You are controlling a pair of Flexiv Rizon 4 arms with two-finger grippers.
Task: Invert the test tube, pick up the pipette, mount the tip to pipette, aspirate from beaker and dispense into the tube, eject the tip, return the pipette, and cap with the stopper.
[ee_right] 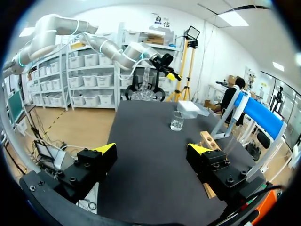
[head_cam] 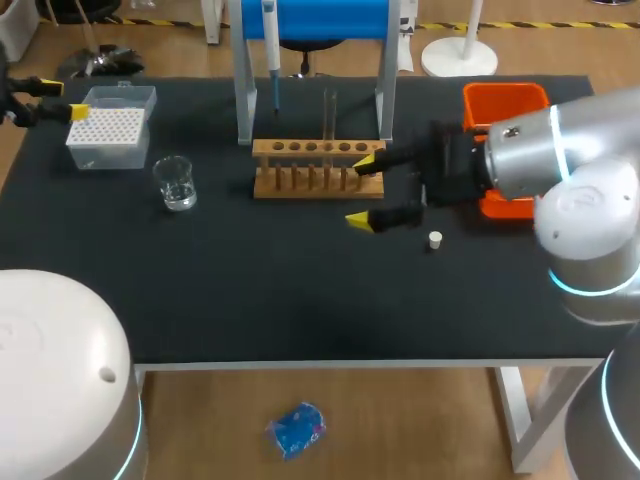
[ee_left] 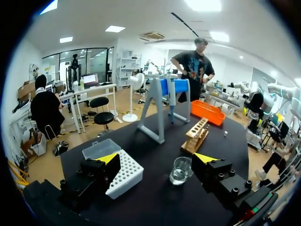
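A glass test tube (head_cam: 329, 112) stands in the wooden rack (head_cam: 312, 166) at mid table. The pipette (head_cam: 272, 52) hangs on the grey stand with the blue top (head_cam: 310, 18). At the left are the white tip box (head_cam: 108, 130) and the glass beaker (head_cam: 175, 183). A small white stopper (head_cam: 435, 239) lies on the mat. My right gripper (head_cam: 364, 192) is open by the rack's right end, holding nothing; its wrist view has the rack (ee_right: 208, 140) beside one finger. My left gripper (head_cam: 62, 100) is open at the far left edge, left of the tip box (ee_left: 123, 170) and beaker (ee_left: 180, 170).
An orange bin (head_cam: 505, 104) sits at the back right, partly behind my right arm. The black mat (head_cam: 300, 290) covers the table, whose front edge runs below the stopper. The stand's legs (head_cam: 245, 100) straddle the rack's back.
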